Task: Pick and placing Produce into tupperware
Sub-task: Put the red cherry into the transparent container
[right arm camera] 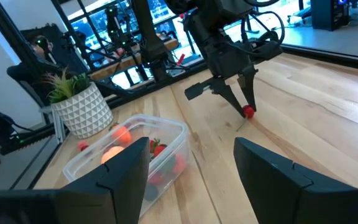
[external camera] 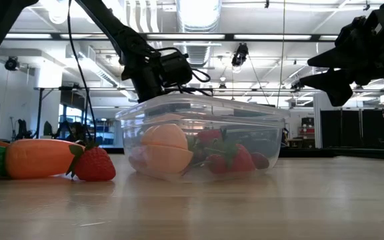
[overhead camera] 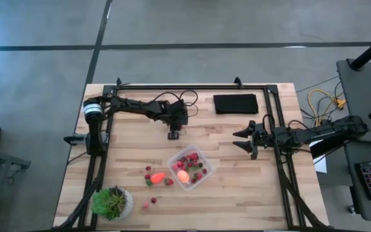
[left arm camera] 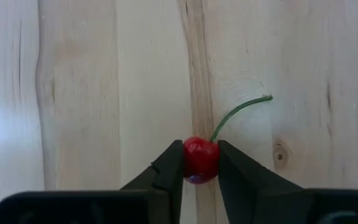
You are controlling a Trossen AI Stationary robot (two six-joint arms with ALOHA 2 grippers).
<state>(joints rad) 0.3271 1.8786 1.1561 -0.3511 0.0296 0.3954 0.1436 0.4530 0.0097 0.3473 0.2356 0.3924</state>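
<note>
Left gripper (left arm camera: 201, 163) clamped on cherry (left arm camera: 200, 159) at table (left arm camera: 92, 93) level, ready to lift toward tupperware (overhead camera: 206, 169); right gripper (overhead camera: 248, 138) waits with fingers apart.

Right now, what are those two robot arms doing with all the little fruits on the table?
The left end effector has pinched a small red cherry with a green stem on the wooden table. The clear square plastic container nearby already holds a round pink-orange fruit and several red berries. An orange carrot lies beside it. The right end effector waits open off to the side.
</note>
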